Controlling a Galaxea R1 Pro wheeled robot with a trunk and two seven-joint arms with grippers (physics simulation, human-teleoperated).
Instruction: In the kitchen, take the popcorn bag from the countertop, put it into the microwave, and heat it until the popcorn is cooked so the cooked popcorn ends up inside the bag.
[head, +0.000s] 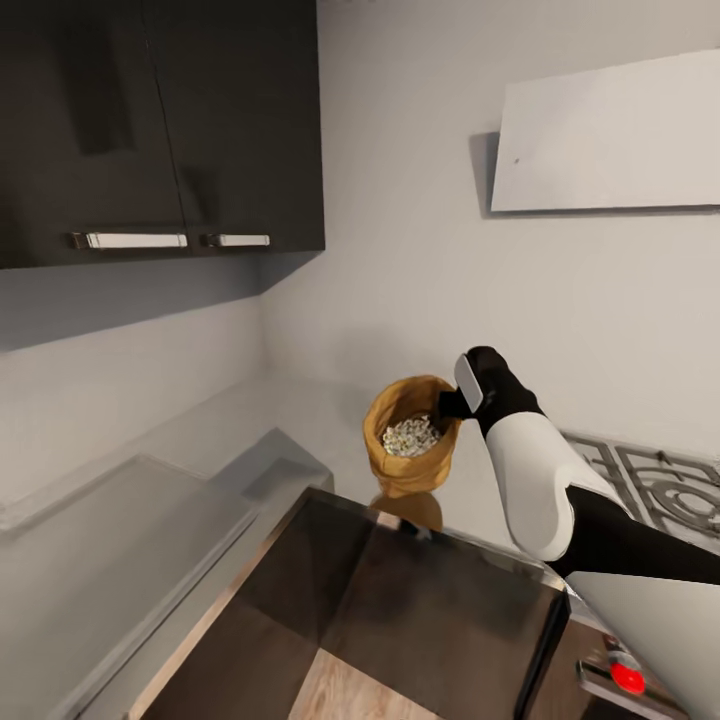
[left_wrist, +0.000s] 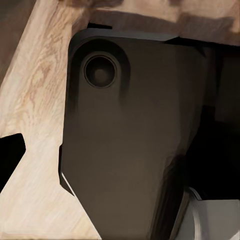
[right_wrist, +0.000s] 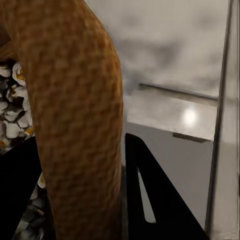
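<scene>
The popcorn bag (head: 410, 442), a tan-brown sack with a rolled rim, stands upright on the grey countertop (head: 300, 420) near the wall corner, its reflection right beneath it. Whitish popcorn (head: 410, 436) shows through its mouth. My right gripper (head: 447, 405) is shut on the bag's rim (right_wrist: 85, 125), with one black finger (right_wrist: 150, 200) outside and the other inside over the kernels (right_wrist: 12, 115). The lower cabinets' dark fronts lie close below the bag, with a red indicator light (head: 627, 677) beside them. My left gripper's state cannot be made out.
Dark wall cabinets (head: 150, 130) with metal handles hang above on the left. A stove grate (head: 660, 480) lies to the right behind my arm, under a white hood (head: 610, 135). A pale grey box (head: 110, 550) sits to the left. In the left wrist view, a dark robot part (left_wrist: 125, 145) hangs over wood floor (left_wrist: 35, 95).
</scene>
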